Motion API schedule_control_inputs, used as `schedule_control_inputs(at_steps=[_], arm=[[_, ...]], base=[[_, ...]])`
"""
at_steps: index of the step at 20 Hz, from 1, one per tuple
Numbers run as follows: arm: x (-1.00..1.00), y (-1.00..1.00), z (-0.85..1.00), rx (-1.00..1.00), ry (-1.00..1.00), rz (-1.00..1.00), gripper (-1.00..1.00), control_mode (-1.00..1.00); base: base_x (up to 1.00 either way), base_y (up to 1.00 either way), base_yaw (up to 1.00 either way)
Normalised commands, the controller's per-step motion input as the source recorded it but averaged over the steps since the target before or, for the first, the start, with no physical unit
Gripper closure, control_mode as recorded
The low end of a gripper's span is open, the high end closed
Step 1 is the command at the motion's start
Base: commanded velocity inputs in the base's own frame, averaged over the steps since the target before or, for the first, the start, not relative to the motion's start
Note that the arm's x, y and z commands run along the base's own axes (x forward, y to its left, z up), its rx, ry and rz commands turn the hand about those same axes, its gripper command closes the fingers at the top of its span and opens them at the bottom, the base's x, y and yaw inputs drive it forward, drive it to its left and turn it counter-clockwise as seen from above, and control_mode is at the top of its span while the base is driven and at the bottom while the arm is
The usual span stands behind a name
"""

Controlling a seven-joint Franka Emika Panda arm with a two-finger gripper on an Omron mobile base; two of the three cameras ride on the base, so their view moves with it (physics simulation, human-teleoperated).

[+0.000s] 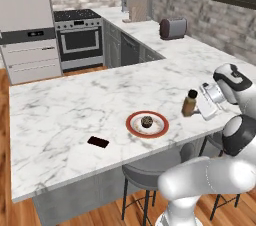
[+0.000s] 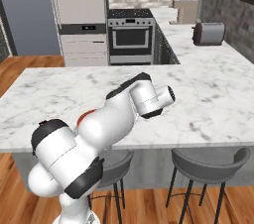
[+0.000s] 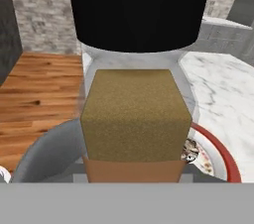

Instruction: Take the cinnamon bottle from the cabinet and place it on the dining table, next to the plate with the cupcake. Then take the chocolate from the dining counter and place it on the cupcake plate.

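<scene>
Your gripper (image 1: pixel 197 110) sits at the right side of the marble tabletop (image 1: pixel 60 110), hand tilted toward the cinnamon bottle (image 1: pixel 189 103). In the left base view the bottle leans slightly, black cap up, its base at or just above the tabletop surface; you cannot tell which. It lies just right of the plate (image 1: pixel 147 124), apart from the red-brown rim.

In the hand view the cinnamon bottle (image 3: pixel 136 114) sits right up against the camera, black cap at the top and tan label below, so the fingertips are hidden behind it. The gripper is pinching the bottle.

The cupcake (image 1: pixel 146 121) stands at the middle of the plate; in the hand view a slice of the plate's red rim (image 3: pixel 218 153) shows behind the bottle. The chocolate (image 1: pixel 98 142) lies flat on the tabletop left of the plate, well apart from it, near the front edge.

A toaster (image 1: pixel 173 28) stands on the far counter run, and an oven (image 1: pixel 79 40) to the left of it.
</scene>
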Motion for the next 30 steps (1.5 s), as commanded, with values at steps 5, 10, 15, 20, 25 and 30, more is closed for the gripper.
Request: schedule_control_inputs(at_steps=[5, 10, 15, 20, 25, 30], arm=[[0.26, -0.01, -0.31, 0.03, 0.01, 0.00, 1.00, -1.00], [0.27, -0.05, -0.27, 0.07, 0.06, 0.01, 1.00, -1.00], [0.31, -0.09, -0.25, 0.04, 0.08, 0.02, 1.00, -1.00], [0.33, -0.05, -0.29, 0.00, 0.07, 0.03, 1.00, -1.00], [0.32, -0.09, -0.24, 0.00, 0.03, 0.04, 1.00, -1.00], [0.32, -0.11, -0.23, 0.01, 0.00, 0.04, 1.00, -1.00]], base=[[0.00, 0.00, 0.00], [0.00, 0.00, 0.00], [0.00, 0.00, 0.00], [0.00, 0.00, 0.00], [0.00, 0.00, 0.00], [0.00, 0.00, 0.00]])
